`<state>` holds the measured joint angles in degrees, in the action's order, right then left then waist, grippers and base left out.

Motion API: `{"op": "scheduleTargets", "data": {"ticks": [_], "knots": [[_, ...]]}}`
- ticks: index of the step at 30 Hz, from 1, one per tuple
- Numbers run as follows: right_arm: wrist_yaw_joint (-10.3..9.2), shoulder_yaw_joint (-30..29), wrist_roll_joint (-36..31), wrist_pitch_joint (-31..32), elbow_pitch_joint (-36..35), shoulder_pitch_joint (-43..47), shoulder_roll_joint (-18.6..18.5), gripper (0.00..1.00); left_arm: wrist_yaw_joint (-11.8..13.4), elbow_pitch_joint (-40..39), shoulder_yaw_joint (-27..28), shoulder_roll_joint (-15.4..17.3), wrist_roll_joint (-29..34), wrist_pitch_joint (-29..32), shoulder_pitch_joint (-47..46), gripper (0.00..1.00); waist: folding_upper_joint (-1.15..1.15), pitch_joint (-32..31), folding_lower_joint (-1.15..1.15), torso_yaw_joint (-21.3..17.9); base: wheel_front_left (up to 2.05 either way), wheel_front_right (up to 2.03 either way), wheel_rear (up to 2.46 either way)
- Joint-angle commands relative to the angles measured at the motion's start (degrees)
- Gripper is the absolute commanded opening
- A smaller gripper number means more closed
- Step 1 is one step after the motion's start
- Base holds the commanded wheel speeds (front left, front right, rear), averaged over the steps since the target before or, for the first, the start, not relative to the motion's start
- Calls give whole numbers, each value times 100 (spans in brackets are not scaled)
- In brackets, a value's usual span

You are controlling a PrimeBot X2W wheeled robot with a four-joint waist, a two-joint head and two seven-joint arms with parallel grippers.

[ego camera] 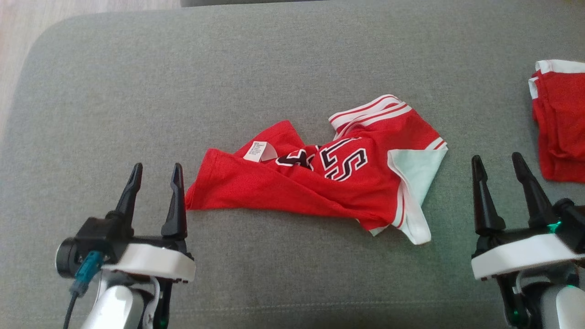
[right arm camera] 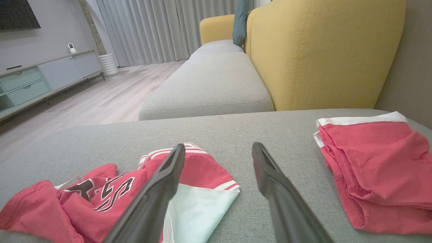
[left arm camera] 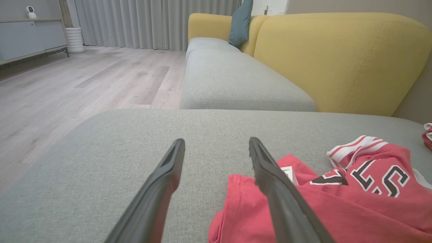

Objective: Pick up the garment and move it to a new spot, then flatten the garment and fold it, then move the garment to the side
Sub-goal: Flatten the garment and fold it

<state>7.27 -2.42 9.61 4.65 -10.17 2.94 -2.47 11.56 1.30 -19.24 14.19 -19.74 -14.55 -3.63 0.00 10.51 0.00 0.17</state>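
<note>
Closest to the robot, both arms sit low over the front of the grey cushion (ego camera: pixel 114 82). The left gripper (ego camera: pixel 157 167) is at about 8 o'clock from the heap and the right gripper (ego camera: pixel 497 156) at about 4 o'clock. Each has its fingers spread apart and nothing between them. They bracket the cloth, which looks to me like a stance for taking it from both ends. Just past them lies the garment (ego camera: pixel 292 187), a red jersey crumpled on the middle of the cushion. Its lettering is buckled, its label (ego camera: pixel 258 151) is turned up at 11 o'clock and a flap of white lining (ego camera: pixel 416 167) is folded out at 3 o'clock. Its left corner lies just beside the left gripper's inner finger (whether they touch I cannot tell), so that corner seems the natural first hold. Nothing is lifted or flattened yet, so I judge the job to be at its very start. Further off at 2 o'clock, well apart from the heap, a second red piece (ego camera: pixel 560 123) with white trim lies neatly doubled at the cushion's right edge, probably out of the way on purpose. Beyond the cushion stands the yellow sofa back (left arm camera: pixel 337 60) with a teal pillow (left arm camera: pixel 240 23) against it. Farthest off are the wooden floor (left arm camera: pixel 84 77) and pale curtains (left arm camera: pixel 152 20).
</note>
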Motion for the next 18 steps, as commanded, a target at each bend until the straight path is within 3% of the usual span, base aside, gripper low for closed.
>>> {"op": "scheduleTargets", "data": {"ticks": [1,8,14,18], "knots": [[22,136,50,23,-227,-116,-41,100,-3,-165,239,100,9,-17,-171,100,0,13,0,3,0,0,0],[22,135,68,27,-257,-206,-41,100,-406,281,-4,81,-229,570,-745,100,0,250,0,3,0,0,0],[22,235,99,-12,-192,-349,-41,100,-898,1165,-219,38,-613,1620,-1616,100,0,527,0,-121,0,0,0],[22,245,148,-84,-105,-409,-41,100,-1030,1714,-208,85,-755,2025,-2038,100,0,653,0,-213,0,0,0]]}}
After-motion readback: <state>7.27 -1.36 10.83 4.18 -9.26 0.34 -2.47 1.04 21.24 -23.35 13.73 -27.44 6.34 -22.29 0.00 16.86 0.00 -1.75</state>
